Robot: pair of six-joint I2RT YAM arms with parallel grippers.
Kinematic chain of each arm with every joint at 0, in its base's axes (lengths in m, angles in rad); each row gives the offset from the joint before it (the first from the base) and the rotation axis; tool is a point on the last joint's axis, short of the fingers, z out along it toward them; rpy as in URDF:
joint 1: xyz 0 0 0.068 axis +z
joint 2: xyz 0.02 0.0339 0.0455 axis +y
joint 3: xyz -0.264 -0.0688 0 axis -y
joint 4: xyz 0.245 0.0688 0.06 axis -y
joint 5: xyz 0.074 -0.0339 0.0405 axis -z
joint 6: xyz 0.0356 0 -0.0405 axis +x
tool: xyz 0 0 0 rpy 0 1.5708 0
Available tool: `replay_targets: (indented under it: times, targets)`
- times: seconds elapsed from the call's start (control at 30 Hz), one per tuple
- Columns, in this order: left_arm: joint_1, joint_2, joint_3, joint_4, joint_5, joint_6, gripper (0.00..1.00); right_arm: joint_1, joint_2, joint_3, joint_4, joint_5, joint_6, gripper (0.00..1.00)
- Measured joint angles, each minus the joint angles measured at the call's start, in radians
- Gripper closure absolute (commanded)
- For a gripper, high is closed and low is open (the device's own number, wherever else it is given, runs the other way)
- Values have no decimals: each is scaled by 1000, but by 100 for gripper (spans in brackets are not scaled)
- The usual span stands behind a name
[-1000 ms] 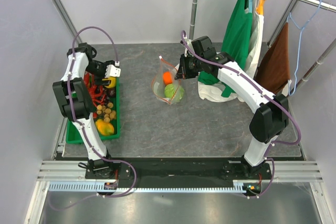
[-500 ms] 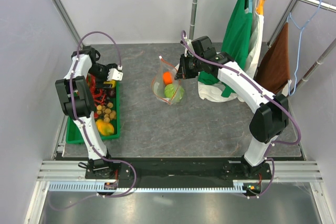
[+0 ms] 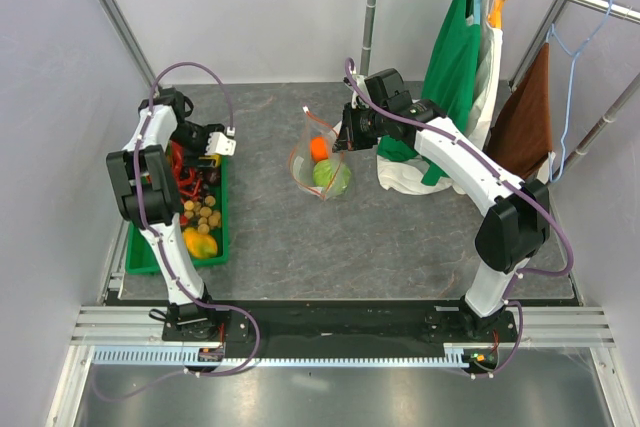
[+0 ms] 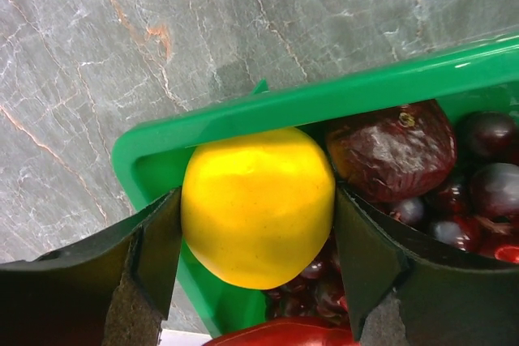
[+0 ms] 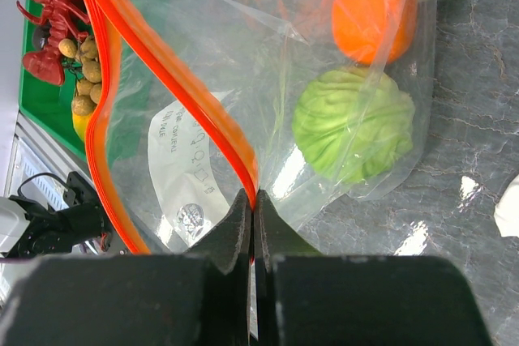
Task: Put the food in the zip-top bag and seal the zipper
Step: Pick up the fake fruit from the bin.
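The clear zip-top bag (image 3: 318, 162) lies at mid-table and holds a pale green cabbage (image 5: 353, 123) and an orange fruit (image 5: 375, 2). My right gripper (image 5: 254, 204) is shut on the red-orange zipper (image 5: 174, 79) and holds the bag's mouth edge up. My left gripper (image 4: 256, 224) is over the far end of the green tray (image 4: 243, 111). Its fingers press both sides of a yellow fruit (image 4: 258, 204) that sits in the tray corner. The red lobster (image 3: 183, 175), the tan balls (image 3: 205, 215) and a yellow-orange mango (image 3: 199, 243) lie in the tray.
Dark red grapes (image 4: 478, 168) lie beside the yellow fruit. A white cloth (image 3: 400, 175) lies right of the bag. A rail at the back right carries green (image 3: 452, 47) and brown (image 3: 525, 112) garments. Walls close in the left side and the back.
My left gripper has shifted a little toward the tray's far end and settled around the yellow fruit. The right arm and the bag have not moved.
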Motion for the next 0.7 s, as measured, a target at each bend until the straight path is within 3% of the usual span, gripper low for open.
replay_targets:
  times: [0.5,0.7]
  targets:
    - [2,-195,-15,-65,59,-13,50,0,0,0,0,0,-5,100]
    - [2,-244,57,-167,235,-117,51,0,0,0,0,0,-8,100]
